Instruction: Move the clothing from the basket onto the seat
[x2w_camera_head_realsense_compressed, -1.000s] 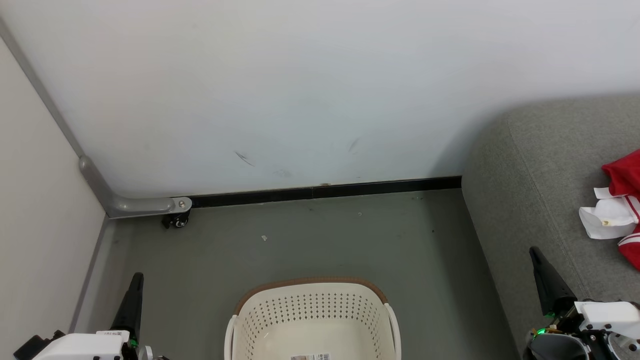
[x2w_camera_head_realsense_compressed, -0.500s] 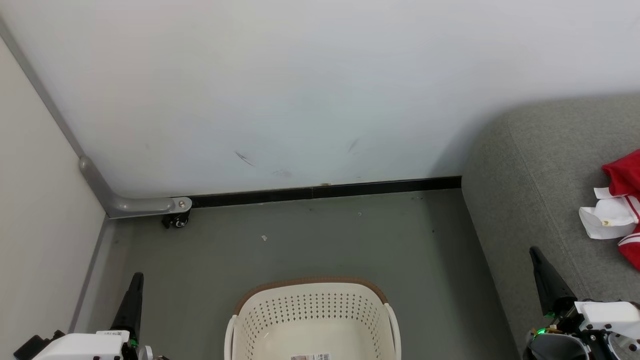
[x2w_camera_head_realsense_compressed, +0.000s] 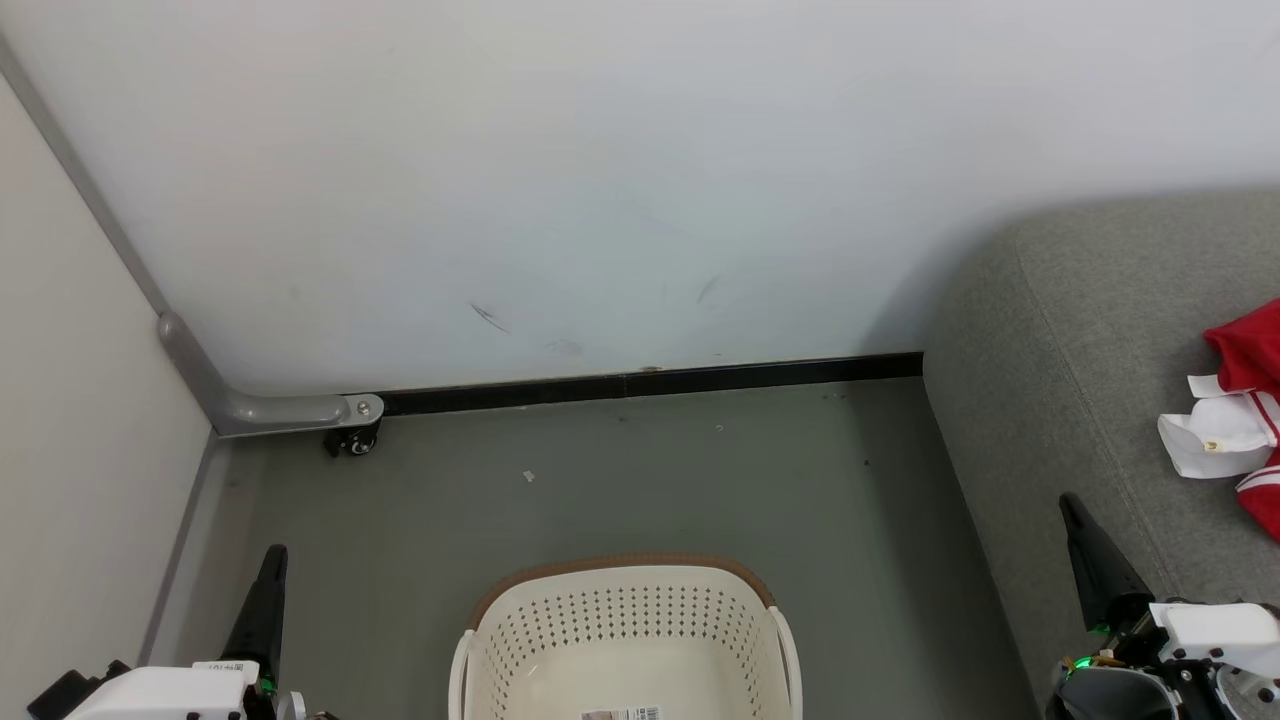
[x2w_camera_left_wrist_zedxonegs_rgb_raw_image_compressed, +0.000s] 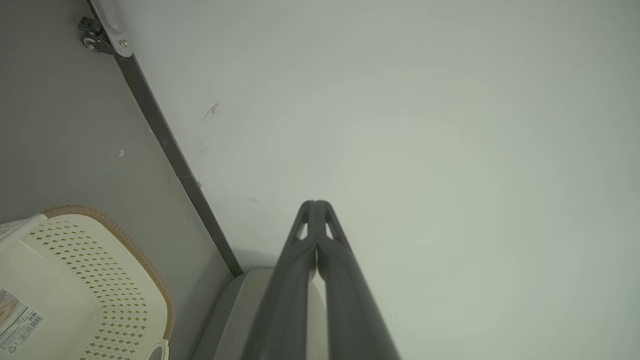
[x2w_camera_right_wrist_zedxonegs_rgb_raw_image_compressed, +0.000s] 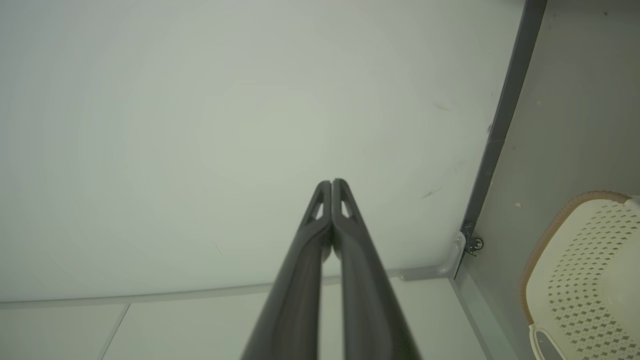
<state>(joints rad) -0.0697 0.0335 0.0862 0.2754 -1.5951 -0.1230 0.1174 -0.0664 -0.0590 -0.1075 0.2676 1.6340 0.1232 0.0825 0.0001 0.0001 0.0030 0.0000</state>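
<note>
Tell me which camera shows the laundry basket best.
The head view: the laundry basket sits centred, with brown rim, both handles and the label on its floor. The left wrist view catches one corner with the label; the right wrist view, one perforated corner.

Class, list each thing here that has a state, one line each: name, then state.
Cream perforated plastic basket with brown rim: upright, visible part empty.
Red and white clothing: crumpled, lying on the grey fabric seat.
Left hand: shut, holding nothing.
Right hand: shut, holding nothing.
</note>
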